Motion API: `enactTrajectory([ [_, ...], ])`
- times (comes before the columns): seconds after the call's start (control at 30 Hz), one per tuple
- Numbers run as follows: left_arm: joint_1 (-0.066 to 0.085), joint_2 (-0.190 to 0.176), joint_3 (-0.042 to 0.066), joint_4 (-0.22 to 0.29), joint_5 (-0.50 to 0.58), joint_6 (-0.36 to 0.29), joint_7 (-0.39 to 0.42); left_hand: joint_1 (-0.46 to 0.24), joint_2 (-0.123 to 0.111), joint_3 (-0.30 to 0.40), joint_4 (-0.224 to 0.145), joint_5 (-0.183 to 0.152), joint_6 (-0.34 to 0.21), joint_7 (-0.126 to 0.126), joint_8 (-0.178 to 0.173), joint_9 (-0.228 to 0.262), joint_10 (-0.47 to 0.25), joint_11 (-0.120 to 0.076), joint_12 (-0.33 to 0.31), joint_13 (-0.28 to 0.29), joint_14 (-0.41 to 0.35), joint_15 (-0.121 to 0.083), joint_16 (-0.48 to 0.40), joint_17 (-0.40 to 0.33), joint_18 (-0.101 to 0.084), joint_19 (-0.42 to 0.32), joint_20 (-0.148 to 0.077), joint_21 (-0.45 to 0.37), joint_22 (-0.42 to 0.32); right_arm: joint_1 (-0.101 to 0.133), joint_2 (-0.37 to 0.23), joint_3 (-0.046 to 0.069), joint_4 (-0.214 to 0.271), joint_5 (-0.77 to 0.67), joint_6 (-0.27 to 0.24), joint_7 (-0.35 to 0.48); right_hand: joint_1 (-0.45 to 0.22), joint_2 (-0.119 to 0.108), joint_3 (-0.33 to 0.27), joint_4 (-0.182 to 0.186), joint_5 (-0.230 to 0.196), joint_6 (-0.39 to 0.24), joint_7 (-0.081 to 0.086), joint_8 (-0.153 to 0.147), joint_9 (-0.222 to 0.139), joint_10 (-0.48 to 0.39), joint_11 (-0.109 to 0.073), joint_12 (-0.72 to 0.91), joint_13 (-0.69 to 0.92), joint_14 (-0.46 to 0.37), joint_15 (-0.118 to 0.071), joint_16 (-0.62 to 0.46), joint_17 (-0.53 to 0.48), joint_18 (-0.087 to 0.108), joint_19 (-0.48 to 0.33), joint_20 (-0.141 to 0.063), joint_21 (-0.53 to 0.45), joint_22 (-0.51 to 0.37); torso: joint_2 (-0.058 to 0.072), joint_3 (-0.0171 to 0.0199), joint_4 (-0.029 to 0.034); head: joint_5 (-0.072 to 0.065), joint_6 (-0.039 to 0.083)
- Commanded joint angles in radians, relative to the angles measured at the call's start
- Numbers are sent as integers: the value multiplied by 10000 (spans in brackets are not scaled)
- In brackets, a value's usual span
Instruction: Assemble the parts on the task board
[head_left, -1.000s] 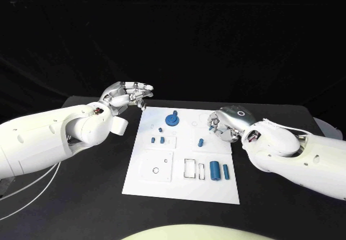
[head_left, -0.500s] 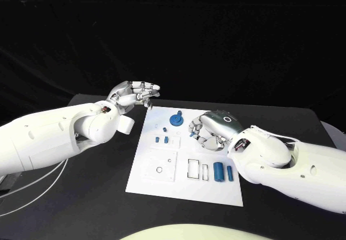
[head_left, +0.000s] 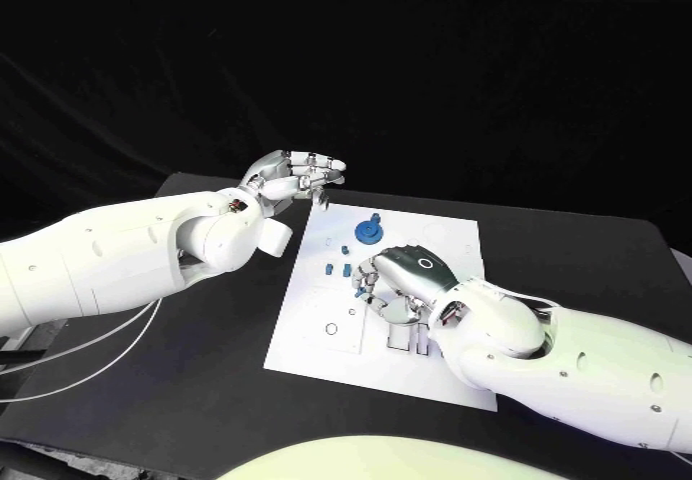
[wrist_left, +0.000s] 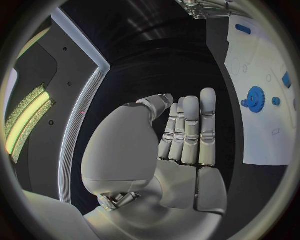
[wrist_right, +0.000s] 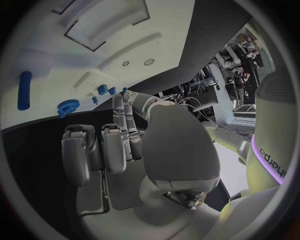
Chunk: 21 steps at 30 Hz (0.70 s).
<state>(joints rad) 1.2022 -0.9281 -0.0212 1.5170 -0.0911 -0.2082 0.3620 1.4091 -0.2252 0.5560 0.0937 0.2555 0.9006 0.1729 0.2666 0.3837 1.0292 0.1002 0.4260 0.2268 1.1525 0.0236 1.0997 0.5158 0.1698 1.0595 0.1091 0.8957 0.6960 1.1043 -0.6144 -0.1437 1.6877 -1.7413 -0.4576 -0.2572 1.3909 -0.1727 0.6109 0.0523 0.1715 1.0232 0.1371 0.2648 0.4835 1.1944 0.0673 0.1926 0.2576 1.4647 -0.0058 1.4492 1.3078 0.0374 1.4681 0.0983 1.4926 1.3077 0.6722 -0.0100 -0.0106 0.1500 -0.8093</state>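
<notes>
Task board (head_left: 325, 345), a white plate, lies mid-surface on the black surface (head_left: 173, 400). Nearest, the right hand (head_left: 392, 290) hovers over its middle, fingers curled around a small blue peg. Small blue pegs (head_left: 339, 269) sit just beyond, then a blue gear (head_left: 369, 231). Farthest, the left hand (head_left: 299, 179) hangs off the board's far corner, fingers curled, empty. Best approach: lower slowly, aligned with one piece.
</notes>
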Motion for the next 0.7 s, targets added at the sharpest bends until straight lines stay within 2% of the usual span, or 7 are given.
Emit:
enactTrajectory([
  [0.03, 5, 39, 7, 61, 58, 43, 83, -5, 90, -22, -20, 42, -43, 11, -30, -10, -54, -1, 67, 19, -85, -17, -39, -17, 146, 42, -9, -49, -20, -145, 182, -18, -234, 39, 80, 257, -103, 10, -11, -26, 28, 70, -17, 11, 8, 31, -33, -21, -6, 530, -58, -1, 39, -203, 699, -54, 42, 2286, 7, 0, -10, 96, -52],
  [0.3, 6, 48, 6, 80, 59, 39, 80, -5, 90, -22, -20, 42, -43, 11, -30, -10, -54, -1, 67, 19, -85, -17, -39, -17, 146, 42, -9, -49, -20, -340, 453, -51, -527, 70, 237, 321, -120, 12, -13, -26, 41, 57, -11, 0, 7, 26, -28, -36, -10, 529, -58, -2, 38, -203, 700, -56, 45, 2288, 6, 8, -23, 170, -110],
  [0.7, 6, 38, 6, 85, 60, 54, 61, -9, 95, -24, -16, 42, -43, 11, -28, -10, -59, 0, 76, 22, -87, -16, -39, -19, 146, 42, -7, -54, -23, -431, 603, -89, -785, 106, 405, 352, -156, 20, -18, -22, 52, 29, -2, -20, 6, 14, -18, -62, -18, 524, -53, -11, 21, -201, 696, -56, 36, 2286, 7, 14, -20, 252, -171],
])
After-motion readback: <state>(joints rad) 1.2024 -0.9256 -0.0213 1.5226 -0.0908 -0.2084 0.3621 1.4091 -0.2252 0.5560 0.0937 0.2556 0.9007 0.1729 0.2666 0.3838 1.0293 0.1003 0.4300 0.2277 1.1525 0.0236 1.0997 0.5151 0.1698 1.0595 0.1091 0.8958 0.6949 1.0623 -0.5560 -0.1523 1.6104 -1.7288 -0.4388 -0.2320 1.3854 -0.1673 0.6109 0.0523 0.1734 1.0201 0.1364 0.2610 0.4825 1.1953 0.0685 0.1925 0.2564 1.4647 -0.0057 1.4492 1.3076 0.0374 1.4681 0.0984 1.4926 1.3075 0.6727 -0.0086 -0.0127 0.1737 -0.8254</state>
